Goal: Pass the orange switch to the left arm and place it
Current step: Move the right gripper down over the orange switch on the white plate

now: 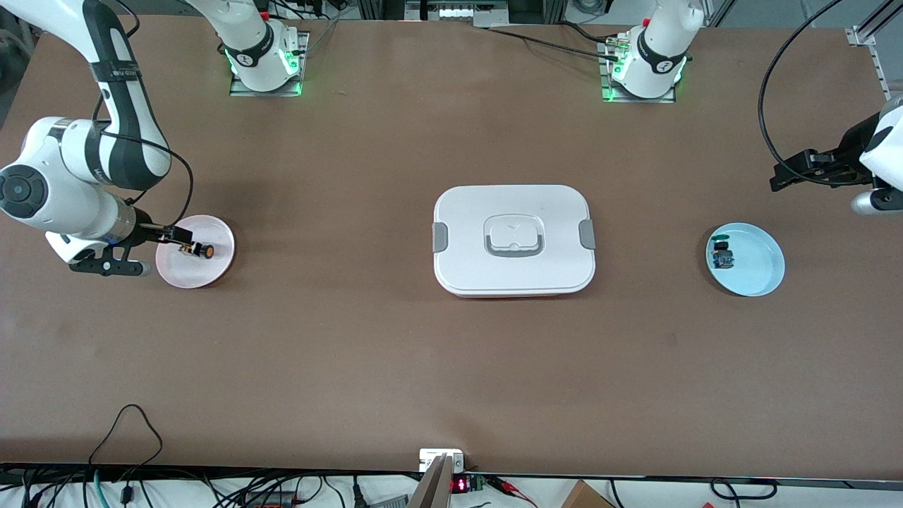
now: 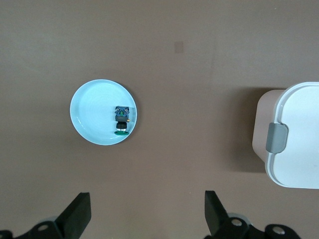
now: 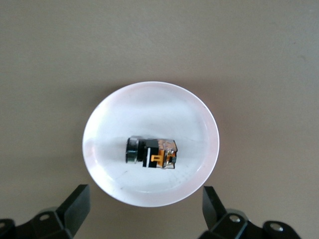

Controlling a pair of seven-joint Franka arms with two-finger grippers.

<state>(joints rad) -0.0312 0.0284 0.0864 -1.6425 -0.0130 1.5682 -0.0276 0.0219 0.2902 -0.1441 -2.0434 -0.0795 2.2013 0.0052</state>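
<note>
Nearest the front camera among the things on the bench (image 1: pixel 395 367) is the box (image 1: pixel 514 240), white with grey side clips, lying at mid-bench. Toward the right arm's end from the box sits a pink plate (image 1: pixel 211 271), and on it lies the orange switch (image 3: pixel 151 152) on its side: a black body, tan and metal sides, its round cap seemingly orange. Over that plate hangs the right tool (image 3: pixel 144 211), fingers spread wide and holding nothing, the switch beneath them. Toward the left arm's end from the box, a blue plate (image 2: pixel 89 119) carries a green-capped part (image 2: pixel 122 120); the left tool (image 2: pixel 148 216) waits beside it, wide and bare.
</note>
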